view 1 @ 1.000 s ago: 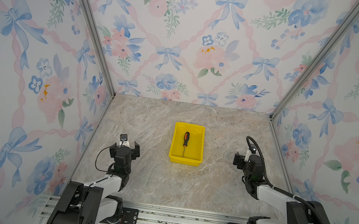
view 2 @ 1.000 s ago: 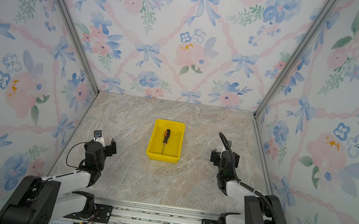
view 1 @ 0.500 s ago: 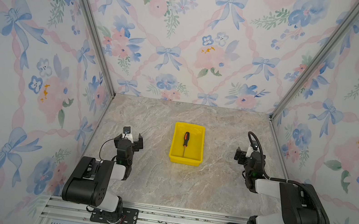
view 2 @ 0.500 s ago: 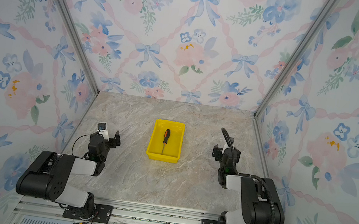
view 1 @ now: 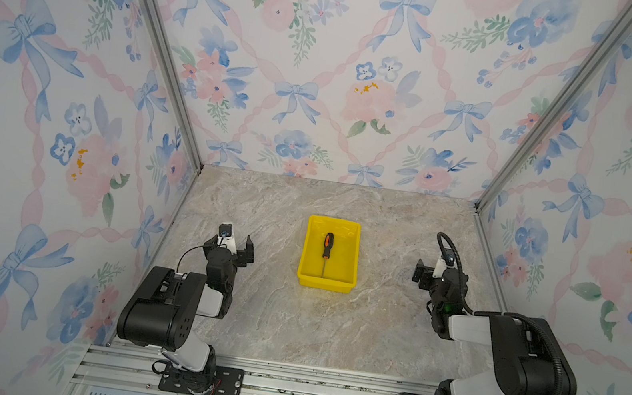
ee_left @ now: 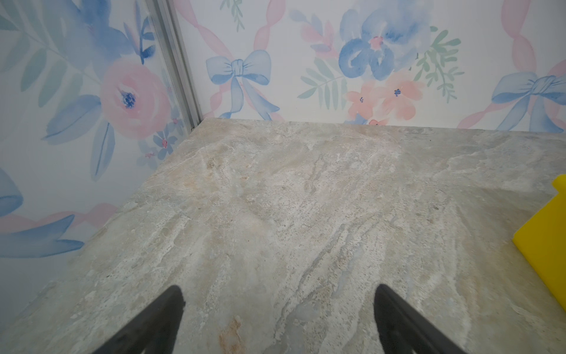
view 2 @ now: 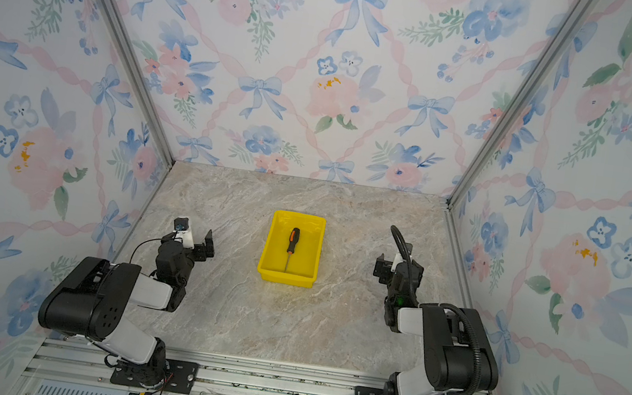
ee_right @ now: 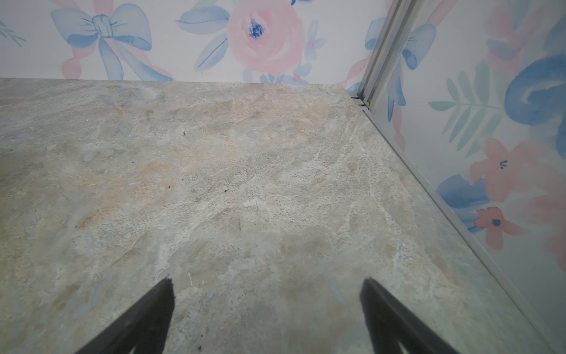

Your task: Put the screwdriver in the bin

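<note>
In both top views the slim black-and-orange-handled screwdriver (view 1: pixel 326 250) (view 2: pixel 291 245) lies flat inside the small yellow plastic bin (view 1: pixel 325 284) (view 2: pixel 285 279). Its long axis runs along the bin's length, with the handle at the far end and the grey shaft tip at the near end. The left wrist view shows the left gripper (ee_left: pixel 278 295) spread wide and empty above the marbled tabletop (ee_left: pixel 275 199), and the right wrist view shows the right gripper (ee_right: pixel 267 285) likewise wide apart, holding nothing.

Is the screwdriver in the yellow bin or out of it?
In. In a top view the screwdriver lies flat on the floor of the bin, wholly within its walls.
</note>
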Controlling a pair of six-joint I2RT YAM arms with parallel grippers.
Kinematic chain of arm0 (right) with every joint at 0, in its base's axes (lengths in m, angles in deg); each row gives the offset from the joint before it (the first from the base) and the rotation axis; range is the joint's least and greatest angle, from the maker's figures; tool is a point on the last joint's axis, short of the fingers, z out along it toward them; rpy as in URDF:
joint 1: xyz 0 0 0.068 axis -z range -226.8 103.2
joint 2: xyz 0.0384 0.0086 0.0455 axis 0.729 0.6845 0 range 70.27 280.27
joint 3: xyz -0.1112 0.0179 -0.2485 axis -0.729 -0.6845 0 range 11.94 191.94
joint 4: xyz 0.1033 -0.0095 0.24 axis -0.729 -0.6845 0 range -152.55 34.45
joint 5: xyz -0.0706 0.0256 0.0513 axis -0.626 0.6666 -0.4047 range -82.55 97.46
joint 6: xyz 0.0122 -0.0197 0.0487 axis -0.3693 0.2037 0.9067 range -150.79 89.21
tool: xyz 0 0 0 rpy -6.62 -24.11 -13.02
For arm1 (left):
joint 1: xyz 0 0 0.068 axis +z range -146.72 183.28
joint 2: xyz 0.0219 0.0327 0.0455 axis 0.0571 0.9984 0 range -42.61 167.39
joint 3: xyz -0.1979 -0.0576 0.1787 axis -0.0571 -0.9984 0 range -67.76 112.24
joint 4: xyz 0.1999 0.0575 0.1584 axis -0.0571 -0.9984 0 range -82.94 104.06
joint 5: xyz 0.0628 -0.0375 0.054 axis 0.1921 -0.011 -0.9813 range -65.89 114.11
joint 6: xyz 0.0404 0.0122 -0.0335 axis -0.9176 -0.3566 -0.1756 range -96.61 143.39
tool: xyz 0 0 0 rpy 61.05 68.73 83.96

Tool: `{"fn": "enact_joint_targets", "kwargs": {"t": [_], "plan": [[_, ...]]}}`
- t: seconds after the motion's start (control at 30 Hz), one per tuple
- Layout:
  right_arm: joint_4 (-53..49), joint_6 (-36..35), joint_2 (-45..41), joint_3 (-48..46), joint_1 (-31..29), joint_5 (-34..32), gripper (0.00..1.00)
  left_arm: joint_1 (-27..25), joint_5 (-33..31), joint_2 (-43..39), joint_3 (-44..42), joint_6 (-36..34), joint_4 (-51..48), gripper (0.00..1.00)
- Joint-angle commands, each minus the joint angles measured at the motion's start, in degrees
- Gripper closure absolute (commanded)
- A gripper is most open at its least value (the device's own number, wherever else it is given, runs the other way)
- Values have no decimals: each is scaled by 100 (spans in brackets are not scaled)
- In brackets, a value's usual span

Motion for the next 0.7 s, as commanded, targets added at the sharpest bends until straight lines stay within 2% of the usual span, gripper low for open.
{"fn": "enact_joint_targets", "kwargs": {"t": [0.0, 0.67], "plan": [[-21, 79, 43, 129, 43, 51, 3, -10, 51, 55, -56, -144, 177, 3], [-31, 84, 43, 137, 43, 51, 3, -73, 92, 69, -33, -230, 182, 2]]}}
